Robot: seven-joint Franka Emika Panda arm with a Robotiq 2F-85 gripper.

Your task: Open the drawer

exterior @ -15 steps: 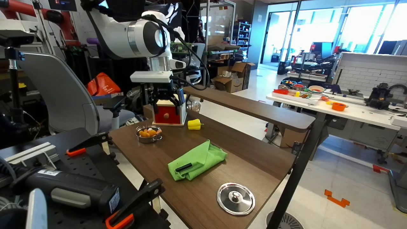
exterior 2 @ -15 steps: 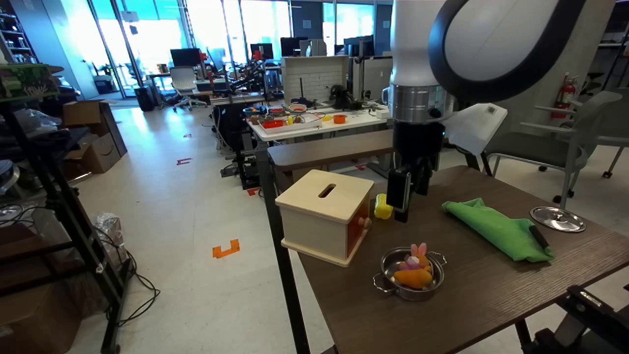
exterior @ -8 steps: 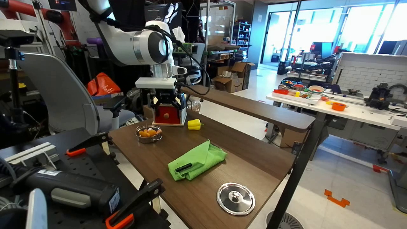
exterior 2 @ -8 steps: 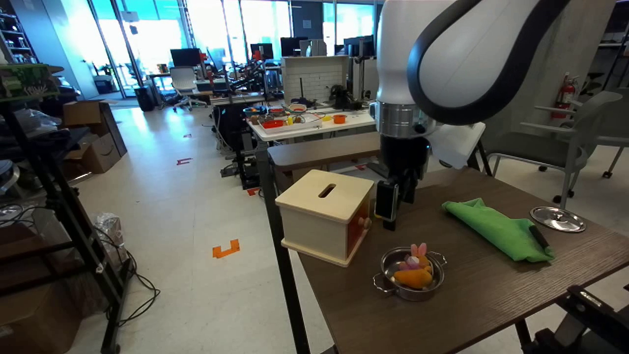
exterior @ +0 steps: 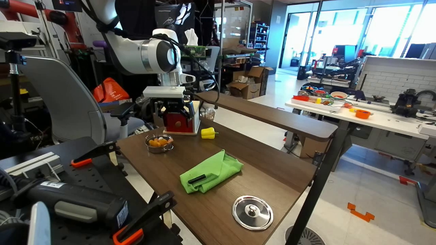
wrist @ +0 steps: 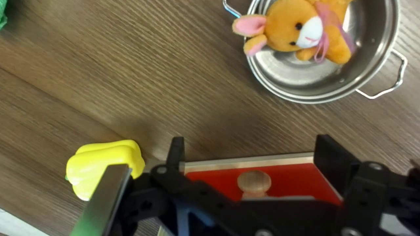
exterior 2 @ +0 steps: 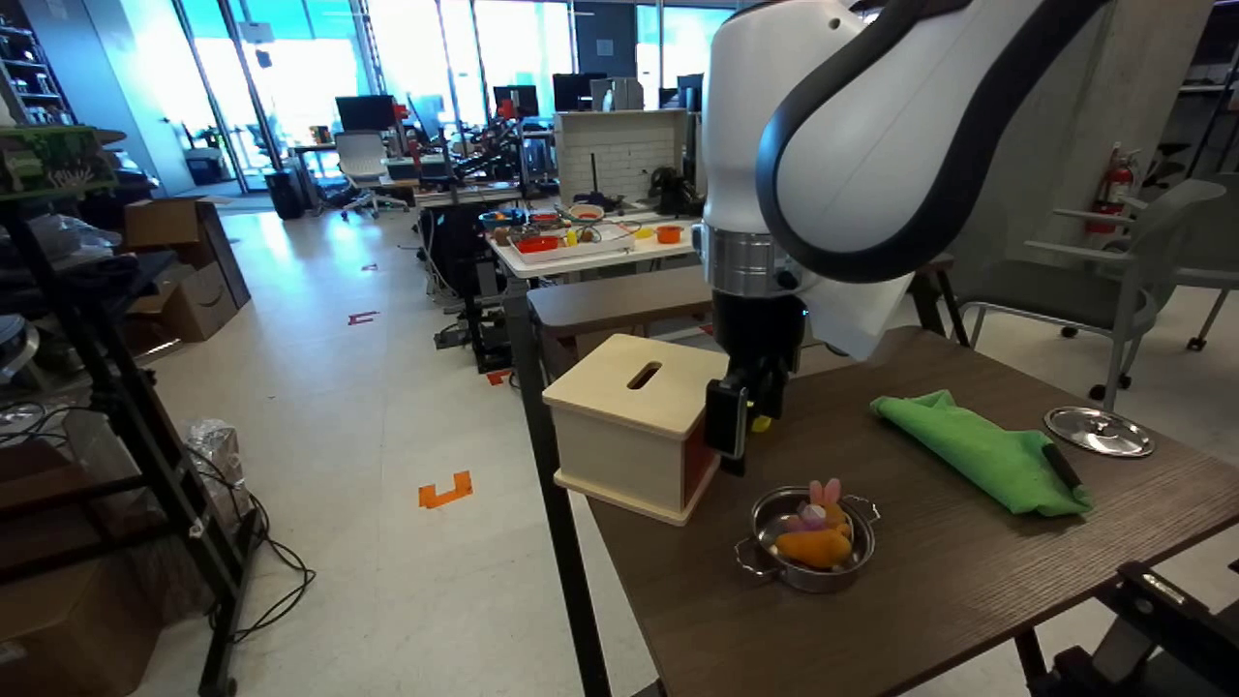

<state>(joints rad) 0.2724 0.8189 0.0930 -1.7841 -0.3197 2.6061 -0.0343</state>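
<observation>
We have the claw (wrist: 252, 152) spread wide, pointing down in front of the box (exterior 2: 619, 455) on the bench (exterior 2: 929, 600). The drawer (wrist: 292, 178) sits in that box with its red face toward the claw and looks closed. In the wrist view its round knob (wrist: 254, 181) shows between the fingers (wrist: 334, 164), clear of both; whether a finger touches the drawer, we cannot tell. Just beside the box we see a yellow pepper (wrist: 93, 160). Near the drawer's front stands a pot (wrist: 305, 91) holding a plush rabbit (wrist: 288, 26) whose ears reach over the edge. Farther along the bench, well apart from the box, we find a green cloth (exterior: 214, 170) with a dark strip (exterior: 197, 179) on it, and beyond that a lid (exterior: 252, 217).
</observation>
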